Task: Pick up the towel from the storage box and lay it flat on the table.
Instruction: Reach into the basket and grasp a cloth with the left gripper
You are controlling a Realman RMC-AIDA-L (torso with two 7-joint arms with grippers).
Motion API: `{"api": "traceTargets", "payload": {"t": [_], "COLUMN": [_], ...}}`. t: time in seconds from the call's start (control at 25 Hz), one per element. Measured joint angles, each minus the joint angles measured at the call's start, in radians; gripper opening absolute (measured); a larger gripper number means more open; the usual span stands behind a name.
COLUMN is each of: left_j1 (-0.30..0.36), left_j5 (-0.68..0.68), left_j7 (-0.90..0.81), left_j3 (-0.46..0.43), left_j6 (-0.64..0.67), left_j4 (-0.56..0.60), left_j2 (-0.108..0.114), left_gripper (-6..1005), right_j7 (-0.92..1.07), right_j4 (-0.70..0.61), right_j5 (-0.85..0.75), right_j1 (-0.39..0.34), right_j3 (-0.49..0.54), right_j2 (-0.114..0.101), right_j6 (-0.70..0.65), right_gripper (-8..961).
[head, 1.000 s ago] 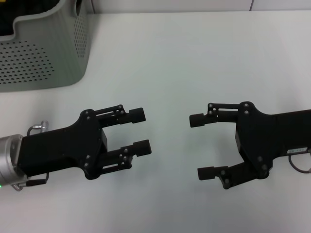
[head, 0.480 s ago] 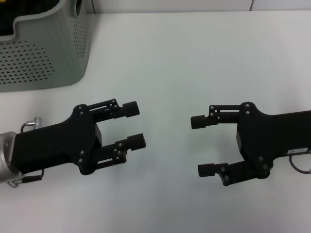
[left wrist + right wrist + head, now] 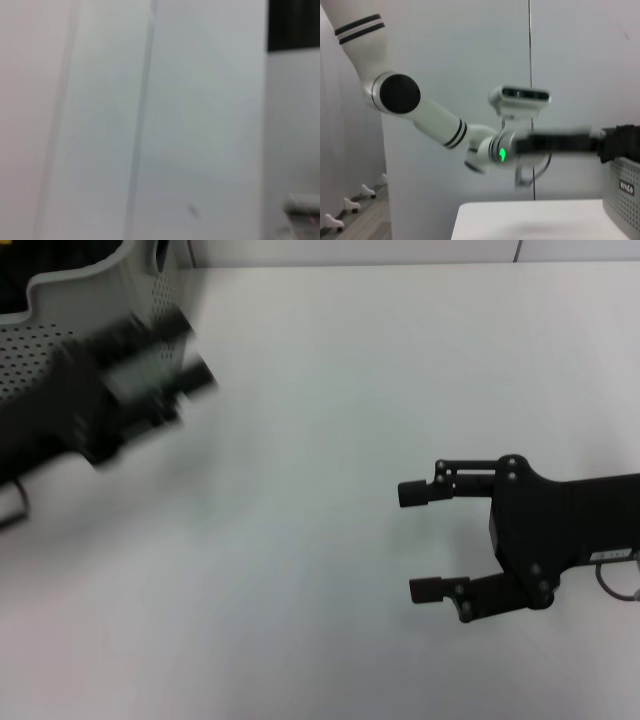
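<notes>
At the upper left of the head view we saw the storage box [image 3: 100, 310], pale grey-green with round perforations, standing at the far left corner of the white counter [image 3: 330, 370]. Its inside showed only as a dark patch, so we could not make out the towel; if it was anywhere, it was down in there, hidden from us.

Across the front of that box lay our left end effector [image 3: 185, 355], a dark smear raised at the box's near right corner. It was too blurred for us to tell whether its fingers were spread or closed. Our left wrist view gave us only pale, soft planes and a dark block at its upper right, nothing we could name.

Further right, the counter ran bare and smooth through the middle of the frame.

At the lower right hovered our right end effector [image 3: 420, 542], pointing toward the left of the frame, its two fingers plainly spread apart with nothing between them. In our right wrist view the left arm [image 3: 435, 122] stretched across, a green light on its wrist, reaching to the perforated box at the right edge.
</notes>
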Motion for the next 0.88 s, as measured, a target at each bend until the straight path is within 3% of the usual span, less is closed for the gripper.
{"api": "traceTargets", "payload": {"t": [0.2, 0.44, 0.64, 0.88], "left_j1": [-0.002, -0.002, 0.004, 0.028], "left_j5": [-0.121, -0.146, -0.143, -0.131], "left_j7": [-0.192, -0.404, -0.418, -0.350], "left_j3": [-0.079, -0.157, -0.165, -0.162], "left_j6": [-0.071, -0.501, -0.798, -0.991], "left_j4": [0.141, 0.374, 0.492, 0.530], "left_j2": [-0.006, -0.041, -0.044, -0.044], "left_gripper": [576, 569, 562, 555], "right_j7": [-0.017, -0.047, -0.081, -0.090], "right_j4": [0.044, 0.093, 0.132, 0.139], "right_j5": [-0.021, -0.022, -0.022, -0.022], "right_j1": [0.013, 0.022, 0.031, 0.038], "right_j3": [-0.007, -0.008, -0.008, -0.007], "right_j2": [0.003, 0.004, 0.004, 0.004], "right_j6": [-0.027, -0.046, -0.049, -0.056], "right_gripper": [785, 785, 784, 784]}}
